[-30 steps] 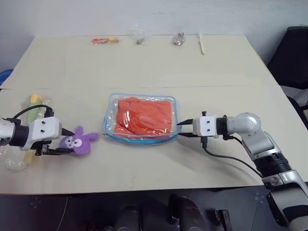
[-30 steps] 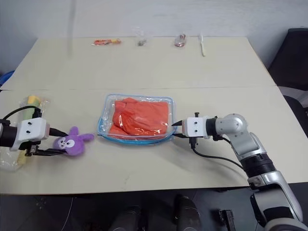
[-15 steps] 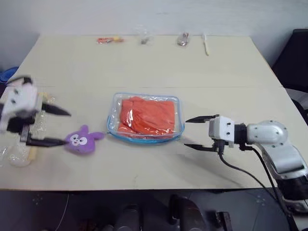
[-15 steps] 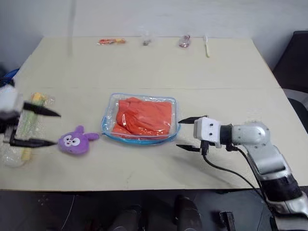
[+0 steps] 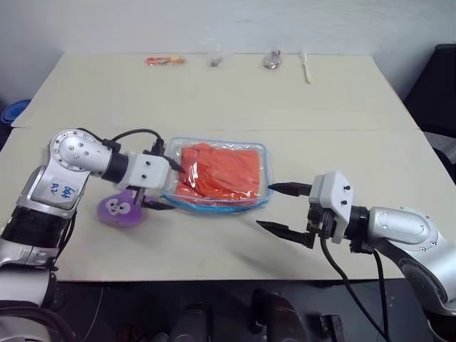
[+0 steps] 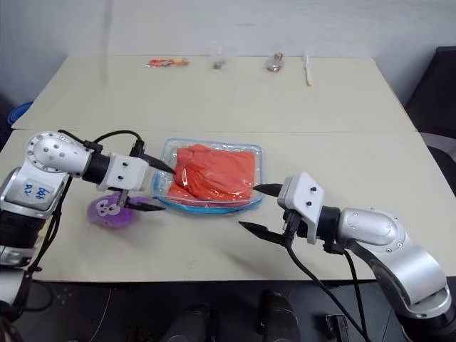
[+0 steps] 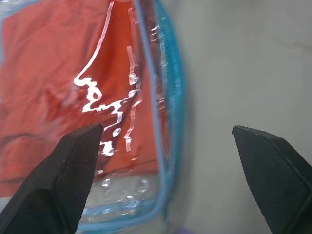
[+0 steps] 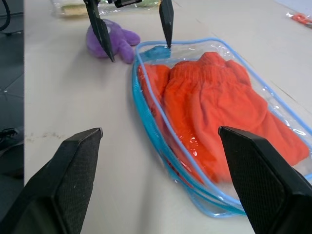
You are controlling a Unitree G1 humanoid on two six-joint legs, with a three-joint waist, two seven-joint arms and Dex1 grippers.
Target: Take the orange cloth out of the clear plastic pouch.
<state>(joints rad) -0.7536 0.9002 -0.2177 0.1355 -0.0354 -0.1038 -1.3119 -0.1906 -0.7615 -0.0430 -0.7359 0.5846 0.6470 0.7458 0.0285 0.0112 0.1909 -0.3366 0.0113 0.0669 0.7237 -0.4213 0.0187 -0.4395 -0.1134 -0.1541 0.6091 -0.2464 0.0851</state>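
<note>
The clear plastic pouch point(image 5: 214, 207) with its blue zipper edge lies flat at the table's middle. The orange cloth point(image 5: 222, 169) is folded inside it. My left gripper point(image 5: 175, 187) stands open at the pouch's left end; one fingertip is over the middle of that end and the other sits off the near-left edge. In the left wrist view the pouch's blue edge point(image 7: 170, 97) runs between the open fingers. My right gripper point(image 5: 266, 206) hangs open just off the pouch's right end, not touching it. Its wrist view looks along the pouch point(image 8: 146, 112) and cloth point(image 8: 214, 102).
A purple plush toy point(image 5: 120, 210) lies under my left wrist, beside the pouch. Along the far edge lie a small orange packet point(image 5: 160, 60), a small clear bag point(image 5: 214, 58), another small item point(image 5: 269, 58) and a white utensil point(image 5: 306, 68). A black chair point(image 5: 438, 78) stands at the right.
My left gripper let go near the purple toy, opened and swung right to the pouch's left end. My right gripper opened, rolled and drew back from the pouch's right edge.
</note>
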